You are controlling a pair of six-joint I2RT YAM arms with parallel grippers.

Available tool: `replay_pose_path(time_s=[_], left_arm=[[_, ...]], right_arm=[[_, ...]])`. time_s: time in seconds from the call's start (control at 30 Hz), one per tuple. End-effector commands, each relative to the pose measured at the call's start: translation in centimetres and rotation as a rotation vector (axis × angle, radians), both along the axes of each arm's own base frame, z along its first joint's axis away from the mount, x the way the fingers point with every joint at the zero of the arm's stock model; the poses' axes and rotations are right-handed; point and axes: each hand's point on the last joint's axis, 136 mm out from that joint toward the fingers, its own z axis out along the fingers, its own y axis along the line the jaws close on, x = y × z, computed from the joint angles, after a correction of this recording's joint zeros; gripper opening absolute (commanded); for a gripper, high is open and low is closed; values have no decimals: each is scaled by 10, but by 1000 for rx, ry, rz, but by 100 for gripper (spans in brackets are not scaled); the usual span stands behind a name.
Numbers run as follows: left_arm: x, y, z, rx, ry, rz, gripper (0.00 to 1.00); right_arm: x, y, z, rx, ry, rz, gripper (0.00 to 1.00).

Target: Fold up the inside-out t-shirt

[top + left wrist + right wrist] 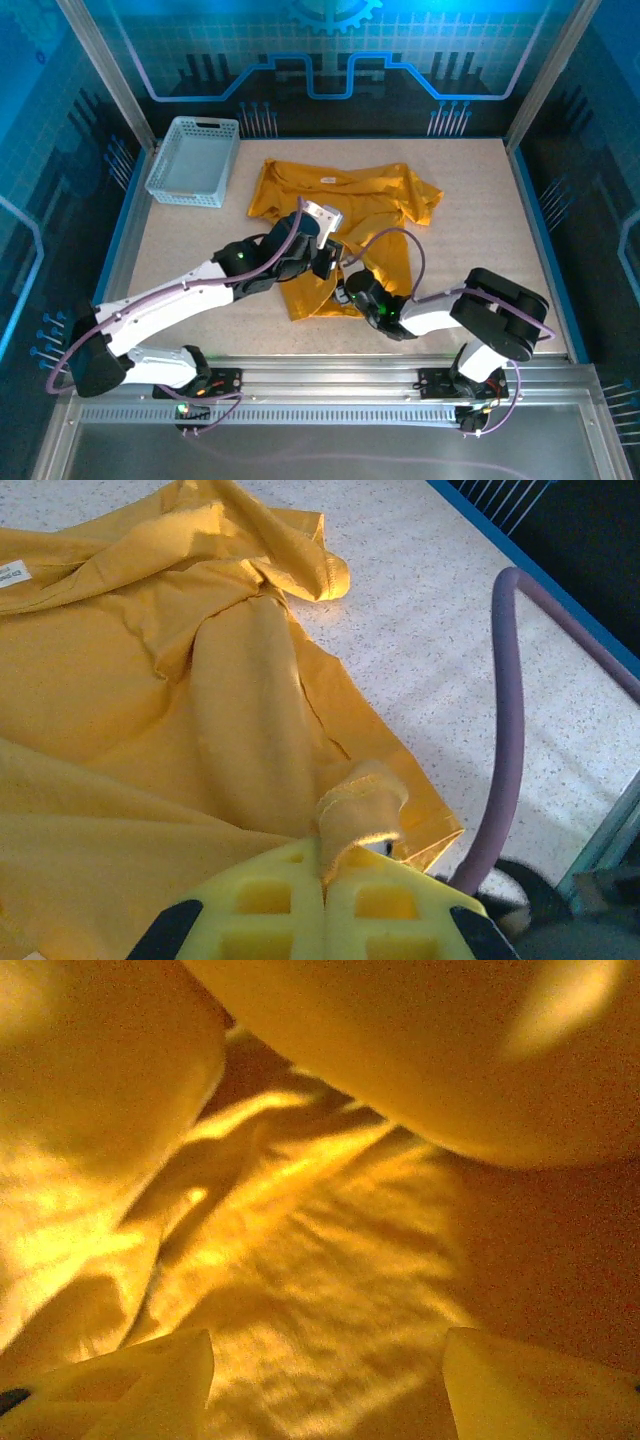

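From above, the t-shirt (345,195) lies on the table (480,220) just right of the basket (195,160). It is apart from the basket, and its long axis runs from the far collar end down toward the arm bases. Both grippers meet over the near, hem end, which is the part farthest from the basket. The left gripper (328,265) comes in from the basket's side and the right gripper (345,292) sits close beside it. Neither arm looks clearly nearer to the hem, and from this height I cannot tell how their jaws stand.

At the left wrist, the left gripper (325,865) has its jaws pressed together on a small upturned fold of the hem. The rest of the cloth spreads away from the fingertips toward the white label (12,572). A purple cable (505,730) arcs over the bare table beside the hem corner.

At the right wrist, the right gripper (325,1390) has its jaws well apart. Rumpled yellow cloth lies close beyond them and in the gap between them, with nothing pinched.

My judgement is that the next move turns on this shared hem. The left side is already held, while the right jaws need to close on cloth directly ahead of them before the hem can be carried along the long axis toward the collar.
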Motion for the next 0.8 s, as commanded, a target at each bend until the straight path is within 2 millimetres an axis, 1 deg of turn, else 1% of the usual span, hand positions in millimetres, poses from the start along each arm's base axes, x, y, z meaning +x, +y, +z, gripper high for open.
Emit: replay_pose_path(time_s=[0.0, 0.07, 0.17, 0.23, 0.27, 0.37, 0.47, 0.57, 0.63, 0.7, 0.77], left_arm=[[4, -13, 19, -69, 31, -2, 0], [6, -19, 23, -75, 46, -3, 0], [7, -26, 30, -88, 55, -16, 0], [6, -29, 35, -102, 52, -27, 0], [5, -30, 37, -106, 51, -34, 0], [1, -28, 41, -118, 49, -47, 0], [-4, -27, 47, -135, 33, -67, 0], [-8, -23, 62, -171, 3, -76, 0], [-11, -23, 73, -204, -2, -82, 0], [-17, -30, 87, -259, 3, -110, 0], [-25, -43, 99, -298, -1, -146, 0]], right_arm=[[16, 5, 18, -21, -111, -83, 64], [21, 8, 17, -61, -129, -106, 65], [28, 6, 16, -61, -133, -141, 66], [34, -1, 14, -47, -114, -175, 66], [39, -8, 13, -33, -94, -198, 67], [53, -25, 10, 67, -9, -234, 67], [66, -33, 15, 105, 16, -254, 67], [74, -37, 19, 139, 28, -271, 68], [78, -36, 22, 143, 19, -273, 68], [82, -30, 28, 156, 6, -264, 69], [87, -25, 35, 182, -7, -257, 69]])
